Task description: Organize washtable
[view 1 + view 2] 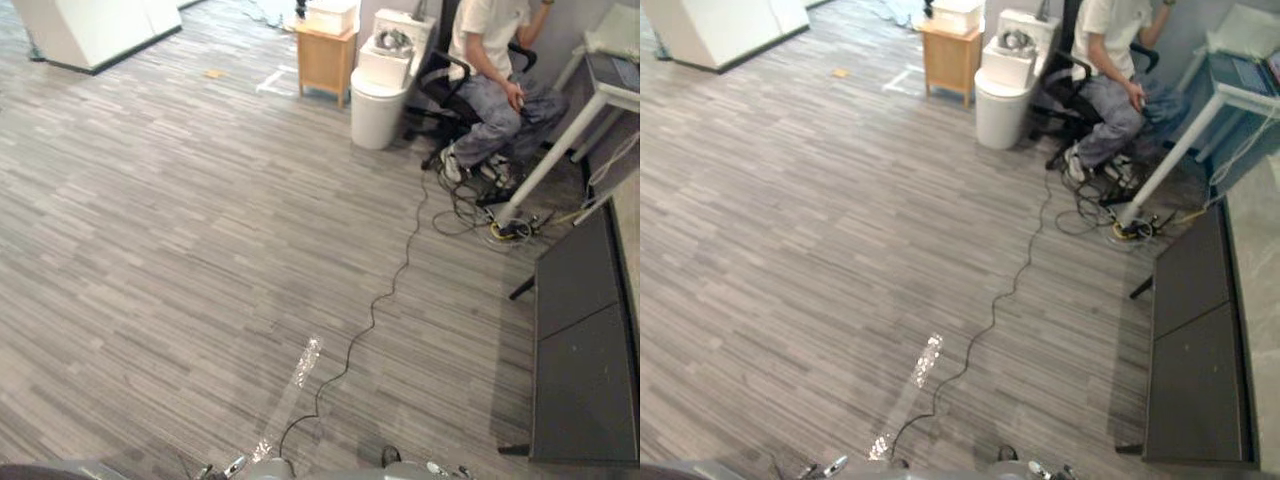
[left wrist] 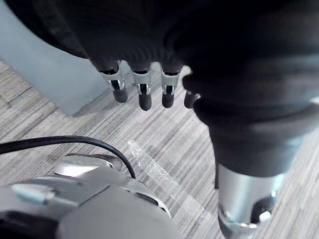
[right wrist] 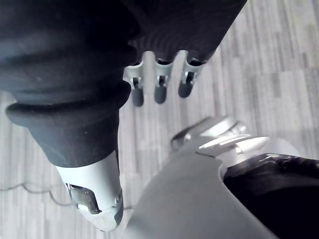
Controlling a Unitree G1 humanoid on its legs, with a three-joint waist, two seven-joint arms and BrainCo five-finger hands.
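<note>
Left hand [image 2: 144,93]: fingers loose, holding nothing, over the floor [image 1: 200,250]
Right hand [image 3: 160,88]: fingers loose, holding nothing

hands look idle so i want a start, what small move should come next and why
Probably turn right toward the dark low unit: the left hand and right hand hang open, holding nothing, above the striped floor.

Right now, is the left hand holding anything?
No, the left hand hangs over the floor with its fingers relaxed and nothing in them.
</note>
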